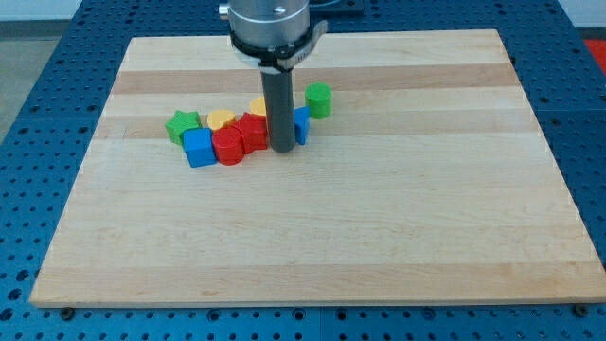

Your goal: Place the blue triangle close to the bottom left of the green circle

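Far out to the view's left of my tip (282,150) sits the green star (182,124), the outermost block of a tight cluster on the wooden board (312,237). Just below and to the right of it lies the blue cube (199,148), and beside that the red cylinder (228,147), both on the left of my tip and about level with it. Above them, a yellow heart (221,118) rests toward the view's top. Closer in, a red block (253,131) of unclear shape stands just beside my tip on its left, and a second yellow block (258,104) peeks out behind the rod, mostly hidden. My tip itself is a plain rod end with nothing that opens or closes, and it holds nothing. Directly on its right, seemingly touching the rod, lies the blue triangle (301,124), only partly visible. Farther right and toward the view's top stands the green circle (319,99), just beside the blue triangle's upper right corner.
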Robot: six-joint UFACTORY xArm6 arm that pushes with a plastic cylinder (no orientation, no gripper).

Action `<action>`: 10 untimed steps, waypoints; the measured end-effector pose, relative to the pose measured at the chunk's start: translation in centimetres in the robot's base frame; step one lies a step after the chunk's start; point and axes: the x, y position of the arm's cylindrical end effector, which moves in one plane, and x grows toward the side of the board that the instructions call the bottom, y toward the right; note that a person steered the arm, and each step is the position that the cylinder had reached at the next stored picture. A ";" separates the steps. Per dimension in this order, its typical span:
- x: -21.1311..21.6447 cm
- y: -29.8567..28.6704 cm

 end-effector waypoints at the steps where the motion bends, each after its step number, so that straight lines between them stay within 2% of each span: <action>1: 5.2 1.3; 2: 4.3 5.7; 5: 1.9 2.1; 6: -2.9 2.1; 8: -3.5 2.1; 9: -3.5 8.7; 10: -3.6 11.7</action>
